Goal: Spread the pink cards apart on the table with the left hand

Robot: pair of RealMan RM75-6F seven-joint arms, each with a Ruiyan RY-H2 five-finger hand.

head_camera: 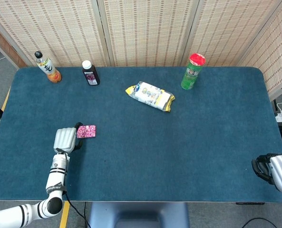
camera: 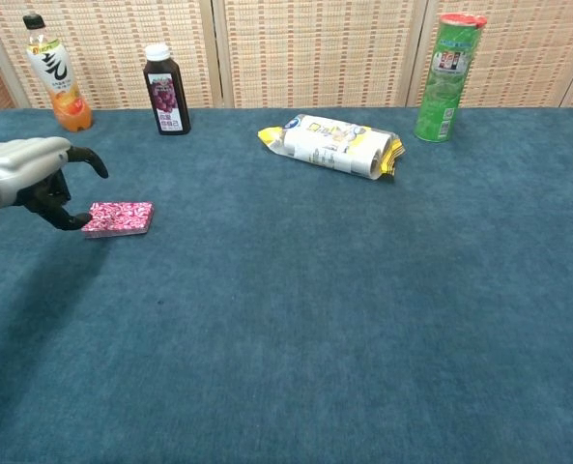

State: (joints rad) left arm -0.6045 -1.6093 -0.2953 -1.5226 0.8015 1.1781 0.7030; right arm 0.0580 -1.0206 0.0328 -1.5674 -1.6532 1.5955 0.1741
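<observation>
The pink cards [head_camera: 86, 131] [camera: 119, 217] lie in one neat stack on the blue table, left of centre. My left hand [head_camera: 65, 139] [camera: 35, 177] hovers just to the left of the stack, fingers apart and curved toward it, holding nothing; whether a fingertip touches the stack's left edge I cannot tell. My right hand [head_camera: 274, 172] stays at the table's near right corner, far from the cards, with its fingers curled in on nothing. The chest view does not show the right hand.
Along the far edge stand an orange drink bottle [head_camera: 47, 67] [camera: 56, 74], a dark juice bottle [head_camera: 90, 72] [camera: 164, 90] and a green can with a red lid [head_camera: 193, 71] [camera: 446, 76]. A wrapped snack pack [head_camera: 150, 96] [camera: 331, 145] lies mid-table.
</observation>
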